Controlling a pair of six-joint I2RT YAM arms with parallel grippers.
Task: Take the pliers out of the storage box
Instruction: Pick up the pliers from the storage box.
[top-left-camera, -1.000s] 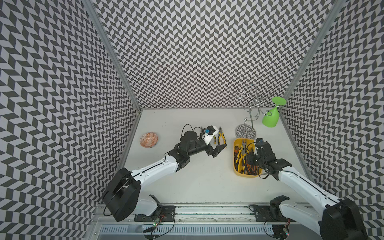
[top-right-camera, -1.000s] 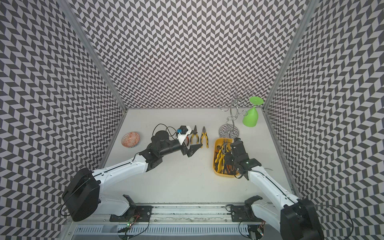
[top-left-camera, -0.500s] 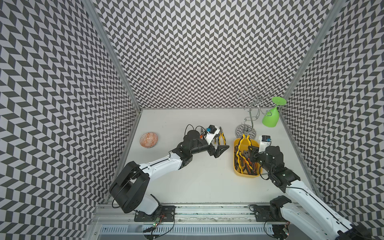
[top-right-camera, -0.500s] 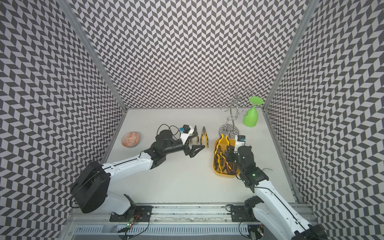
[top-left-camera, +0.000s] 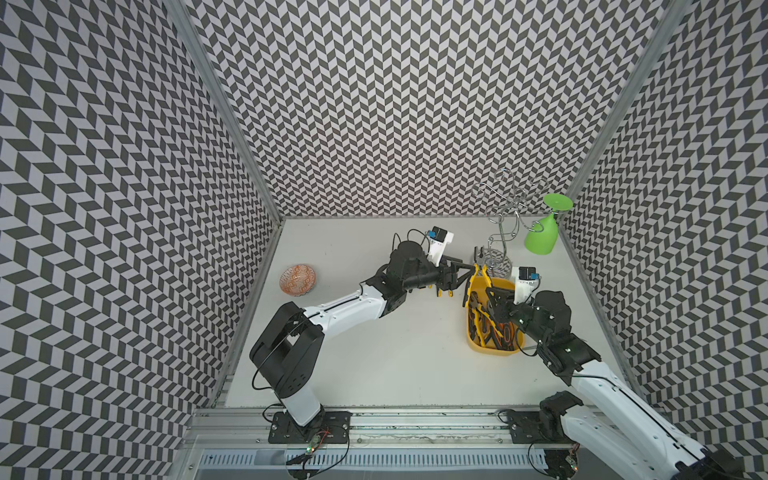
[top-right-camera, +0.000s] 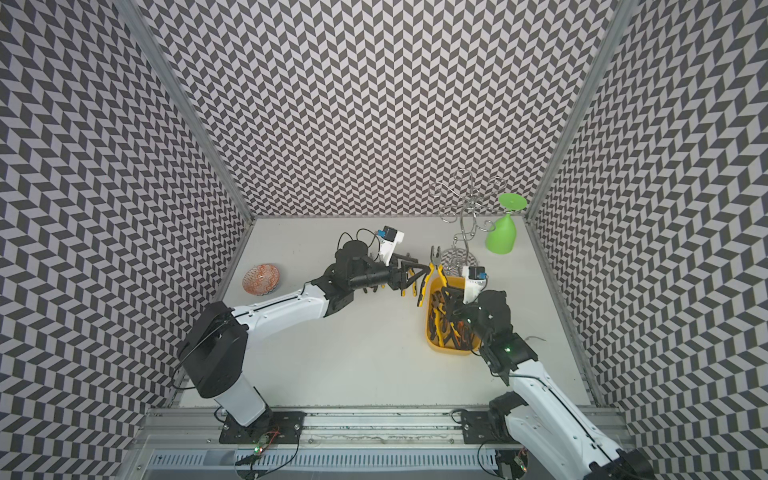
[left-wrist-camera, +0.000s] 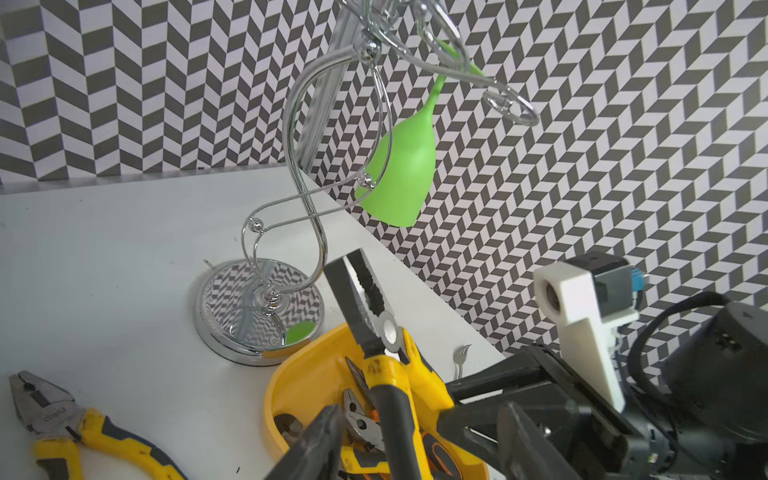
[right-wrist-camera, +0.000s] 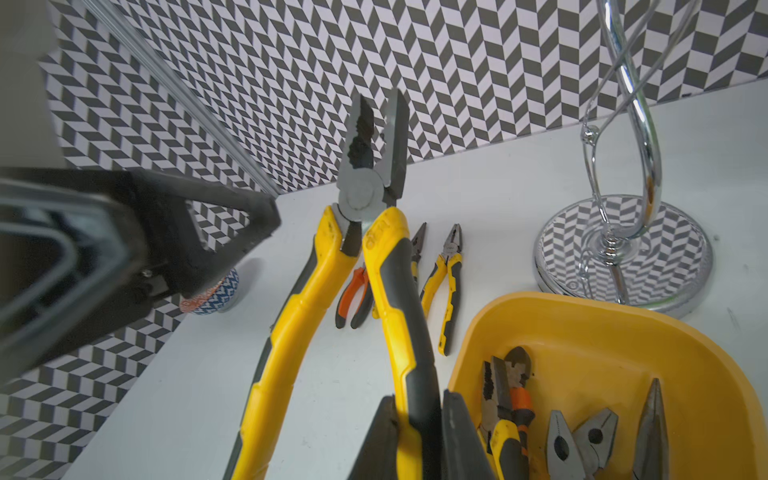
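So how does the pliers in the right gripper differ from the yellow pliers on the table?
The raised pliers stands nose-up, one handle clamped in the right gripper; the table pliers lies flat, untouched. The raised pliers' handles splay wide; the table pliers' sit nearly together. Both have yellow-and-black handles and metal jaws.

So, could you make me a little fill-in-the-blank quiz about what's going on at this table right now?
1. The right end effector is shut on one ____ of the lifted pliers.
2. The storage box is coloured ____.
3. The glass hanging upside down from the chrome rack is ____.
4. The left end effector, close beside those pliers, is ____.

Missing words: handle; yellow; green; open.
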